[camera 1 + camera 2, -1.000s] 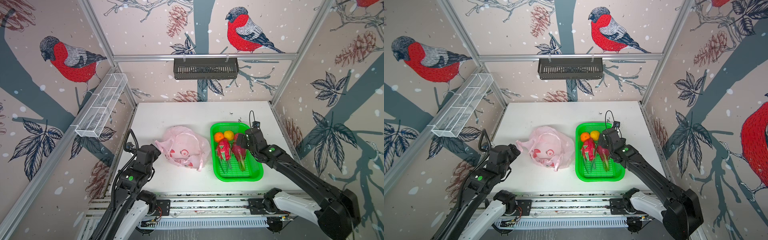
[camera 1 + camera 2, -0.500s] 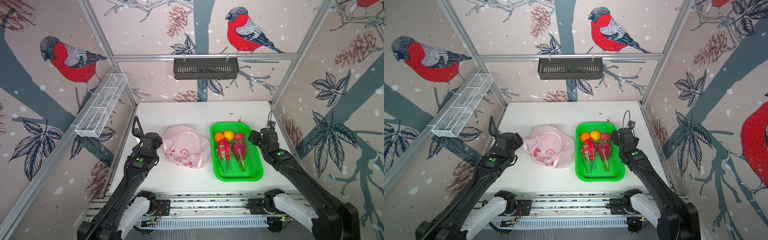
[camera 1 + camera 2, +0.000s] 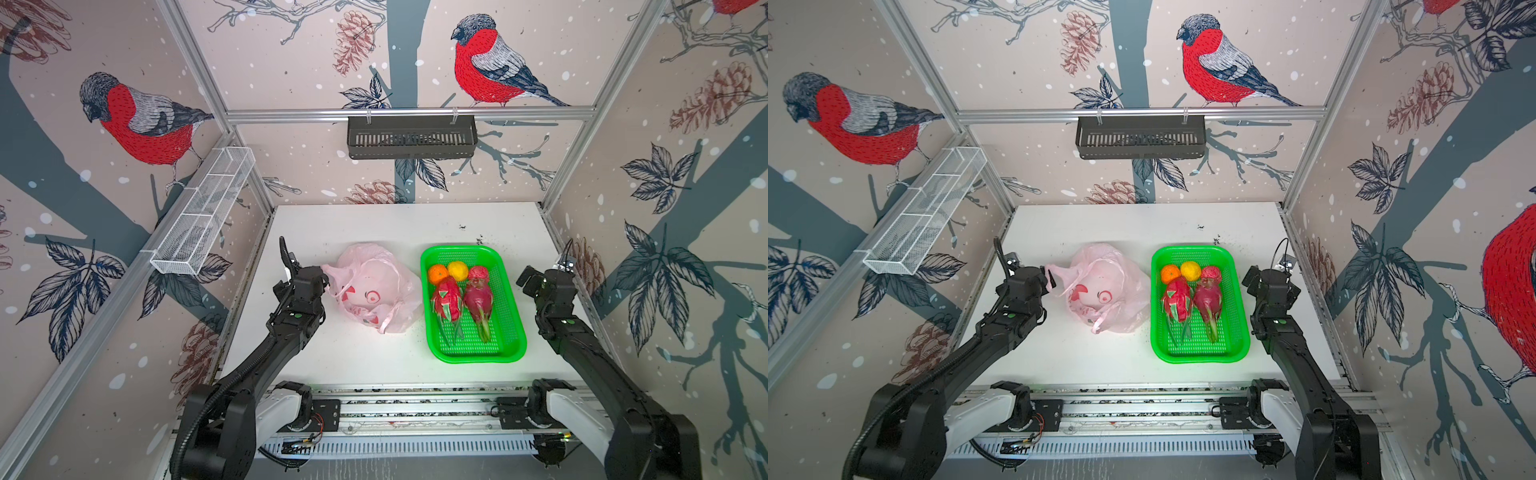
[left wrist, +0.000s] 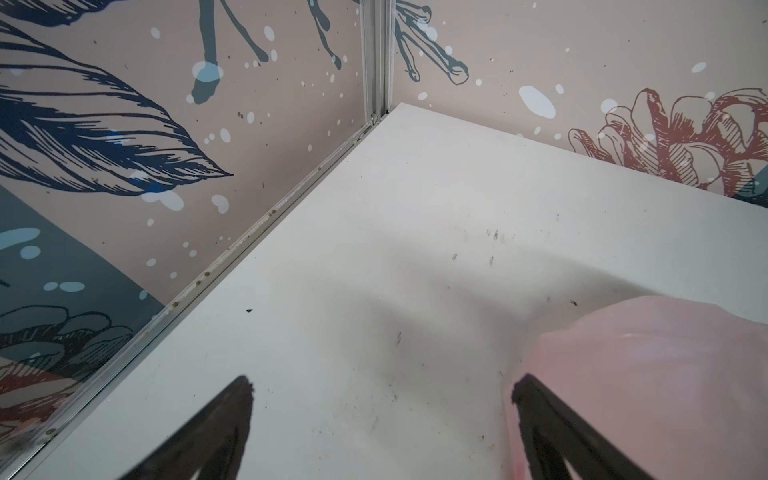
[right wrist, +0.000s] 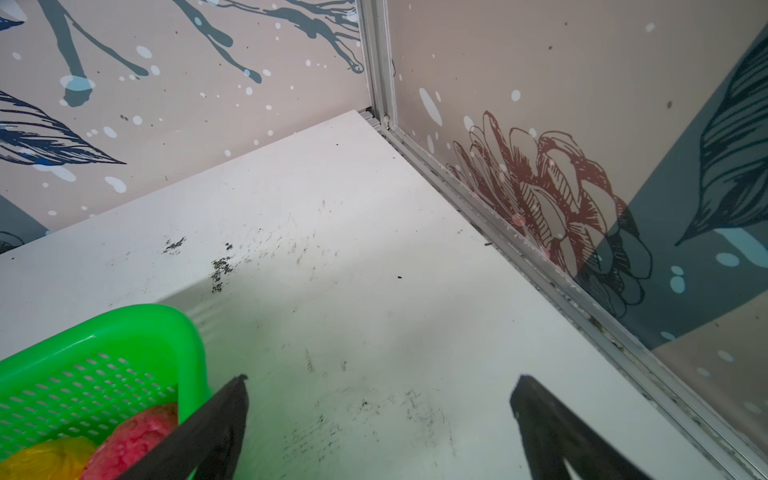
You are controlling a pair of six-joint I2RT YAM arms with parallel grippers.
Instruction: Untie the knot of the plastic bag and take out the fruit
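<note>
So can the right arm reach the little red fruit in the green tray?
Probably yes: the right gripper is open beside the green tray, and the little red fruit lies uncovered.

The white table (image 3: pixel 374 224) carries the plastic bag (image 3: pixel 374 286) beside a green tray (image 3: pixel 473 358).

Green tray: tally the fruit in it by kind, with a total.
Dragon fruits: 2
Orange: 1
Yellow citrus: 1
Pinkish-red round fruit: 1
Total: 5, all in the green tray
</note>
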